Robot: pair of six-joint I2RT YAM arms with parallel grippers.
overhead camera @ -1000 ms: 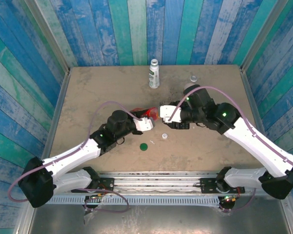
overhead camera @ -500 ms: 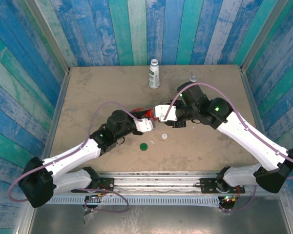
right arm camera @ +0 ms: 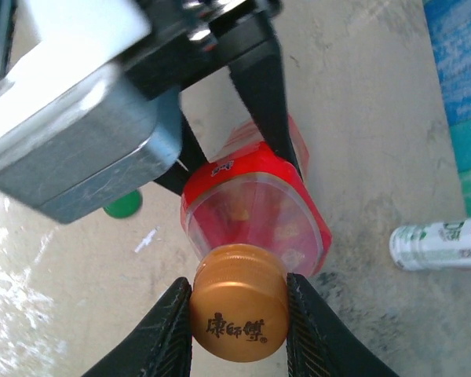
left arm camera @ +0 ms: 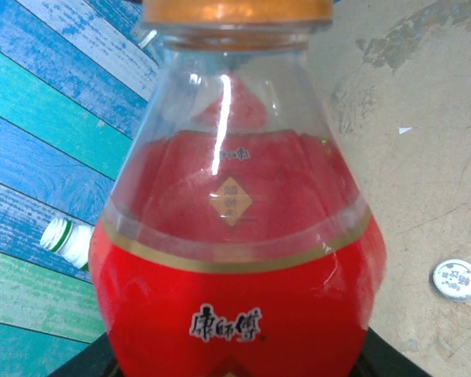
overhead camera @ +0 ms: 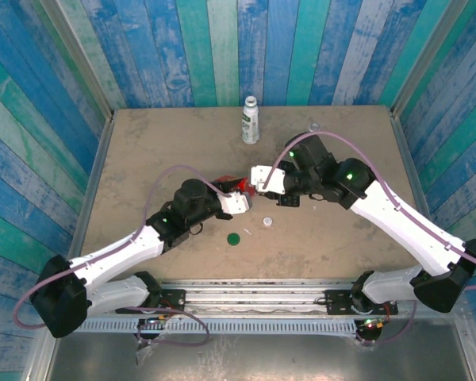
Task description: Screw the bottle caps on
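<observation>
Clear bottle (left arm camera: 235, 259) with red label, gold band and white print: held on its side above the middle of the tabletop (overhead camera: 143, 151), body clamped by the left fingers (right arm camera: 261, 94), neck toward the right arm. Orange cap (right arm camera: 239, 312) seated on its mouth, pinched between the right fingers (right arm camera: 175, 330); how far threaded on, hard to tell. White-labelled bottle (overhead camera: 251, 121) with green print: upright, uncapped, at the far edge. Dark green cap (overhead camera: 233, 237) and white cap (overhead camera: 266, 221): flat, near each other, just nearer than the held bottle.
</observation>
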